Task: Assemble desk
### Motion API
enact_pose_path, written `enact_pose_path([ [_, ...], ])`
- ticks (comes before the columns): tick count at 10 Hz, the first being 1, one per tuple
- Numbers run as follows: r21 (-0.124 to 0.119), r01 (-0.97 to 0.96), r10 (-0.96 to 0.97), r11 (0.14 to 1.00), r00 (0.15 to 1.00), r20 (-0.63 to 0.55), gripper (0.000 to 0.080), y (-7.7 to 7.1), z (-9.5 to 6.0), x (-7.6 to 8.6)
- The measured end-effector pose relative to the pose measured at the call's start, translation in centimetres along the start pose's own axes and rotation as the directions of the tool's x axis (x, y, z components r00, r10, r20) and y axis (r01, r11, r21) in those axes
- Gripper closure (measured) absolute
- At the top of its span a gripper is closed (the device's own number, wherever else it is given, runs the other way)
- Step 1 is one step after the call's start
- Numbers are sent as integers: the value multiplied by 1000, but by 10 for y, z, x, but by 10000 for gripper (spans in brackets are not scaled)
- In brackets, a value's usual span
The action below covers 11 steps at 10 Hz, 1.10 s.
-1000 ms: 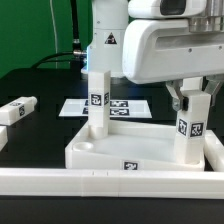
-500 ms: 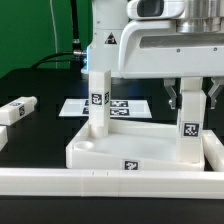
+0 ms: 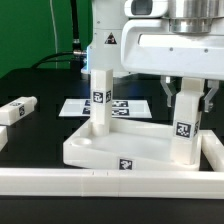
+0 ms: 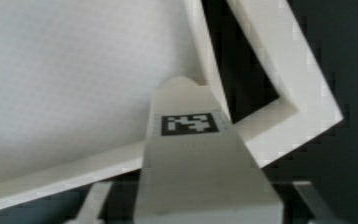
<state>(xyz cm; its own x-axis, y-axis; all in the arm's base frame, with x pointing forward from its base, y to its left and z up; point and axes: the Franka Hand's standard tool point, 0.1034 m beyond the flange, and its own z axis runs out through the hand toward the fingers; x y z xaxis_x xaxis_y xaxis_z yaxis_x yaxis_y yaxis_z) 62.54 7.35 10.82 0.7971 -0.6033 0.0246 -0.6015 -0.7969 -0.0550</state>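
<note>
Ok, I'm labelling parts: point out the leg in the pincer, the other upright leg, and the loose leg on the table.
Leg in the pincer (image 3: 184, 132), exterior view, tagged face.
Other upright leg (image 3: 98, 100), exterior view, tagged face.
Loose leg (image 3: 17, 110), exterior view, middle of its length.

The arm comes down from the top of the exterior view on that view's right, its white wrist housing wide and level. The gripper (image 3: 186, 97) points straight down, one grey finger (image 3: 168, 98) on each side of a leg (image 3: 184, 128), the jaws closed against its upper end. In the wrist view the leg (image 4: 194, 150) runs out between them.
</note>
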Motion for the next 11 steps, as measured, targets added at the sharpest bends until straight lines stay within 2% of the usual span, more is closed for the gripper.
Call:
enact_pose_path([
  [1, -14, -67, 67, 998, 998, -4, 505, 4, -1, 2],
  [4, -24, -205, 205, 978, 979, -20, 505, 15, -2, 12],
  [5, -24, -196, 196, 980, 980, -18, 395, 15, -1, 11],
  [6, -21, -183, 183, 983, 983, -16, 395, 14, -3, 11],
  [7, -11, -130, 130, 991, 991, -9, 257, 14, -17, 12],
  [8, 14, -94, 94, 995, 996, -11, 183, 20, -35, 16],
  [10, 39, -41, 42, 998, 999, -18, 155, 40, -59, 22],
  [11, 47, -6, 7, 999, 1000, -26, 155, 55, -68, 30],
])
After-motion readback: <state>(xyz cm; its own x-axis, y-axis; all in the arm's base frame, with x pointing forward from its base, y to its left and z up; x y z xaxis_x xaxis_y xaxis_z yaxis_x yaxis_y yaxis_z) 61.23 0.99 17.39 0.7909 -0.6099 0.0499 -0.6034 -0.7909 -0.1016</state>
